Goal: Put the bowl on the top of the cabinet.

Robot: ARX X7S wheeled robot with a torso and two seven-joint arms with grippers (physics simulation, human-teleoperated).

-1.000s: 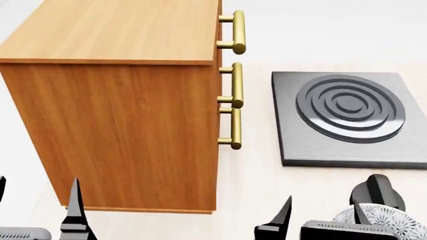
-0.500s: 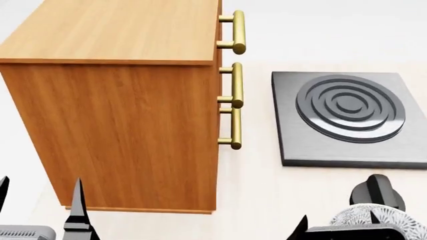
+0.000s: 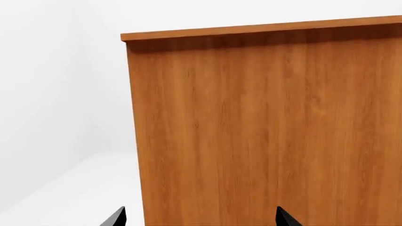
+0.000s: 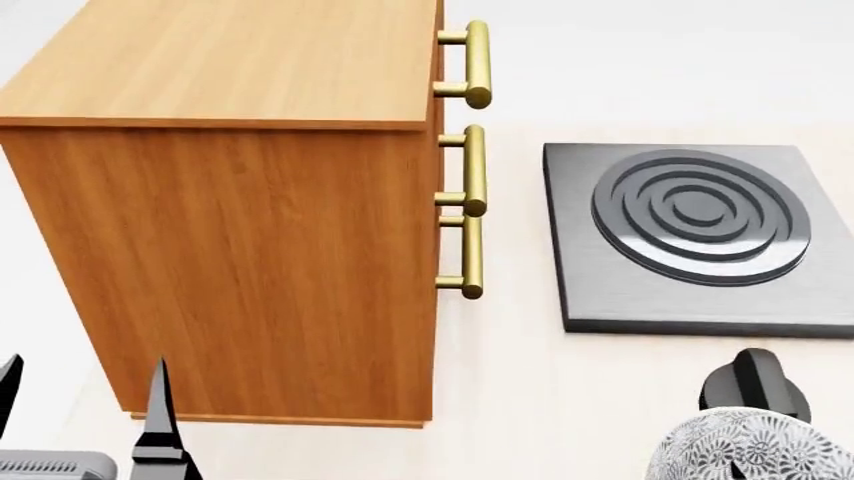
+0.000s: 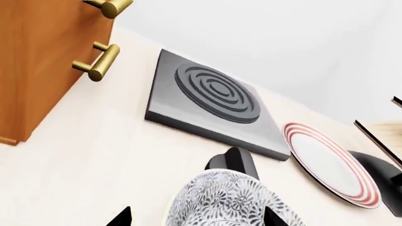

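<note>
The bowl (image 4: 754, 445), white with a dense grey-black floral pattern, sits on the pale counter at the bottom right of the head view. It also fills the lower part of the right wrist view (image 5: 229, 200). My right gripper (image 5: 196, 217) is open, with its two black fingertips spread either side of the bowl's near part and not gripping it. It is almost out of the head view. The cabinet (image 4: 254, 260), orange-brown with a lighter top (image 4: 254, 60) and brass handles (image 4: 470, 170), stands at the left. My left gripper (image 4: 83, 400) is open and empty, facing the cabinet's side (image 3: 264, 127).
A dark square burner plate (image 4: 687, 235) lies right of the cabinet. A black knob-like object (image 4: 754, 385) stands just behind the bowl. A red-ringed white plate (image 5: 330, 165), a black object (image 5: 383, 172) and a pale wood edge (image 5: 383, 129) lie beyond.
My right gripper has drawn back almost out of the bottom of the head view, uncovering the bowl. My left gripper has barely shifted.
</note>
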